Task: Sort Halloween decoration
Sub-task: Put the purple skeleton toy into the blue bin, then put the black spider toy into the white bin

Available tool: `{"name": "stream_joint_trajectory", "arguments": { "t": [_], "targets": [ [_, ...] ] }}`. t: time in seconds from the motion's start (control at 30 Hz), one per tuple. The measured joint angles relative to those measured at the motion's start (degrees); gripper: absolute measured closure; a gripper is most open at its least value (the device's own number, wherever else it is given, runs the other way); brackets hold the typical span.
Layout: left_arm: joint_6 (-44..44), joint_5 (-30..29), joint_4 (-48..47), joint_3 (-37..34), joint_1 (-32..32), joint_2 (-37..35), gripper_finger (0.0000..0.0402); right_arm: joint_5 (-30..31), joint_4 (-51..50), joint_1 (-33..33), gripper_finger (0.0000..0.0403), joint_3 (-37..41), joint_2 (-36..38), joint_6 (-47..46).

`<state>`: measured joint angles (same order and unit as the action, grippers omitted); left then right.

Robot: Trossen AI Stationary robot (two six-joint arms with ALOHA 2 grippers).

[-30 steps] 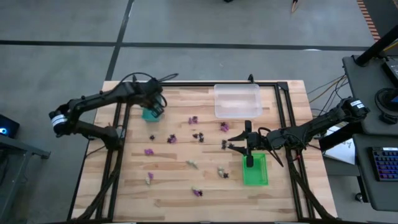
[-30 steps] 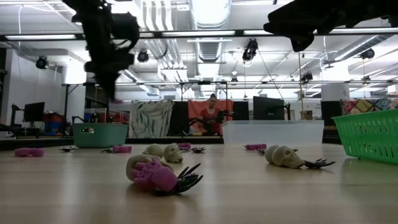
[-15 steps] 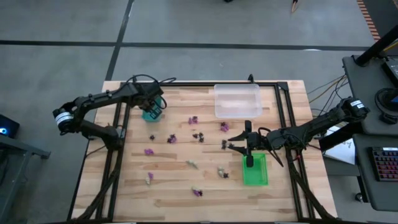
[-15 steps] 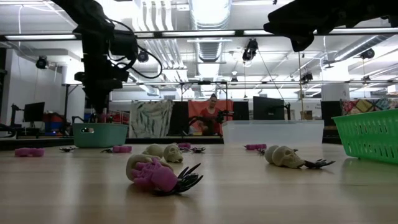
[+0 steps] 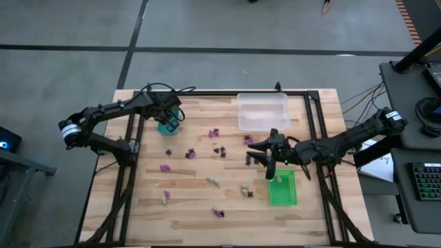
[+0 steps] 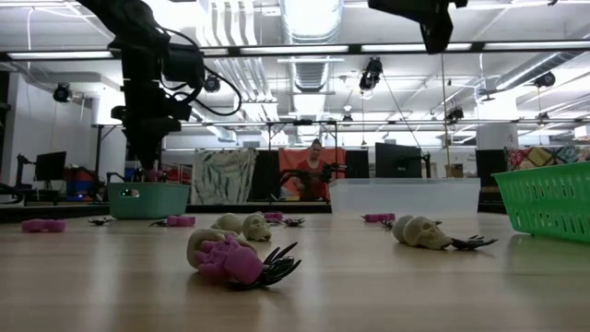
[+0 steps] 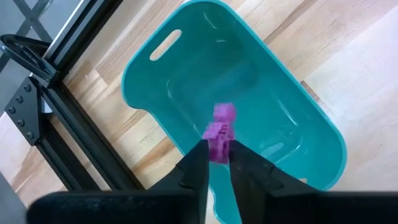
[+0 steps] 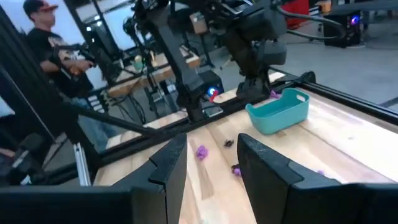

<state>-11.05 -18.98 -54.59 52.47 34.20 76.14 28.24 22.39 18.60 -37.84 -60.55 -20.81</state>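
Left gripper (image 7: 216, 163) poised over the teal tray (image 7: 186, 68) at the table's far-left part; its fingers (image 7: 194, 167) pinch a purple trinket (image 7: 219, 132) above the tray's hollow; whether the grip has slackened, cannot tell. Right gripper (image 8: 211, 163) raised near the green tray (image 5: 282, 188), fingers spread, holding nothing. Other trinkets lie scattered across the wooden table (image 5: 186, 200): purple (image 5: 165, 167), black (image 5: 220, 151), cream (image 5: 214, 182); clear tray (image 5: 262, 110) at the far edge.

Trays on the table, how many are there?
3. The teal tray sits at the far left, under the left claw. The clear tray is at the far edge, right of centre. The green tray is near the right arm.
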Motion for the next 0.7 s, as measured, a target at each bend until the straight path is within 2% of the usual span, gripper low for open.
{"name": "stream_joint_trajectory", "arguments": {
  "t": [0.13,0.33,0.5,0.7],
  "targets": [
    [0.0,0.0,-0.1,0.0,0.0,-0.1,0.0317,0.3,-6.3,-1.2,0.0268,-3.6,-3.0,0.2],
    [0.0,0.0,-0.1,0.0,0.0,-0.1,0.0282,0.3,-15.4,-2.9,0.0268,-8.9,-6.9,-4.1],
    [0.0,0.1,-0.3,0.2,-0.1,-1.0,0.0274,0.2,-24.9,-3.5,0.0268,-14.3,-9.6,-8.2],
    [-0.5,0.1,0.8,0.2,-2.3,-6.3,0.0277,0.2,-42.2,-5.3,0.0268,-24.1,-14.6,-15.7]
  ]
}}
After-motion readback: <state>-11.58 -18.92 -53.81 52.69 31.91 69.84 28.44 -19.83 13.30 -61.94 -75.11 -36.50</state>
